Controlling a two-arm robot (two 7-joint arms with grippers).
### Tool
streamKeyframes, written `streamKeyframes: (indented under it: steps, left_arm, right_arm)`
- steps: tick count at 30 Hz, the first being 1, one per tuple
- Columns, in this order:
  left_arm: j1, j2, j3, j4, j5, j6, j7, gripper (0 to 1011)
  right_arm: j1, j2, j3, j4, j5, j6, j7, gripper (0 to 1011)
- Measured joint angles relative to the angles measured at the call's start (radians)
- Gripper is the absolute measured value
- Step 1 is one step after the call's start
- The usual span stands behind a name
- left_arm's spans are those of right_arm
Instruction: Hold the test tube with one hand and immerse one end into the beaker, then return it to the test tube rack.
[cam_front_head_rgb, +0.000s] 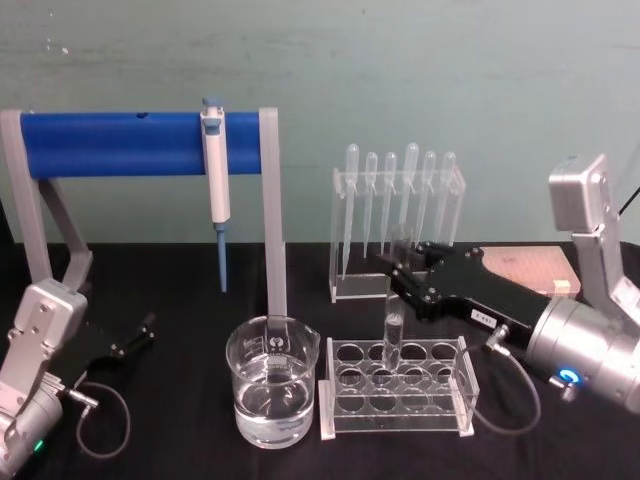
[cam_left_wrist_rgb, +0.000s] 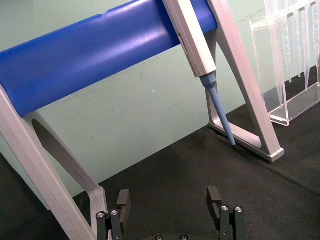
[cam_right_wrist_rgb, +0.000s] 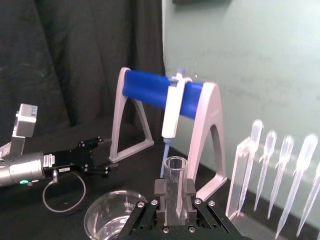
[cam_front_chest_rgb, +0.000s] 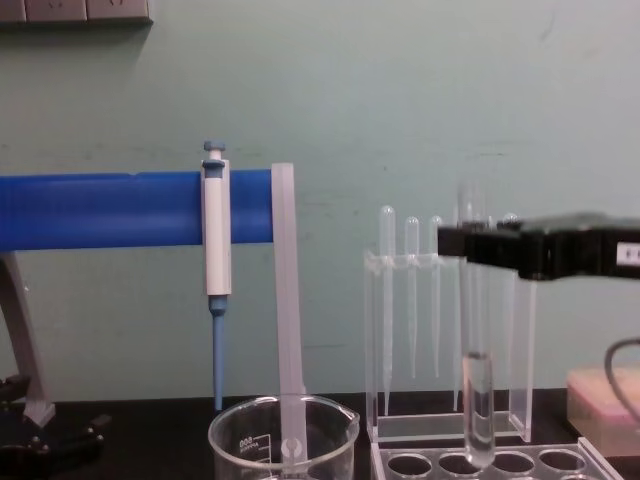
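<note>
Glass is what the right claw (cam_front_head_rgb: 402, 270) pinches: its black fingers (cam_right_wrist_rgb: 160, 189) press on the test tube (cam_front_head_rgb: 393, 332) just under the open rim. The tube hangs upright below the claw, its round bottom at a back hole of the clear rack (cam_front_head_rgb: 400, 418); whether it rests there I cannot tell. A ring across its lower part looks like a liquid level. Down and to the left of this claw, just beside the rack, the beaker (cam_front_head_rgb: 272, 395) stands on the black desk (cam_front_head_rgb: 180, 440), about half full of clear liquid. Far left, the left claw (cam_front_head_rgb: 140, 330) lies low, spread and holding nothing.
</note>
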Motion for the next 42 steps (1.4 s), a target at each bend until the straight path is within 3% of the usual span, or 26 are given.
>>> streamKeyframes:
  steps: [9,22,42]
  left_arm:
    - [0.0,0.0,0.0,0.0,0.0,0.0,0.0,1000]
    - [0.0,0.0,0.0,0.0,0.0,0.0,0.0,1000]
    - [0.0,0.0,0.0,0.0,0.0,0.0,0.0,1000]
  right_arm:
    - [0.028,0.01,0.022,-0.044,-0.037,0.02,0.001,224]
    - [0.089,-0.021,0.03,-0.03,-0.011,0.089,0.0,225]
    - [0.092,-0.032,0.017,-0.019,-0.007,0.092,-0.014,224]
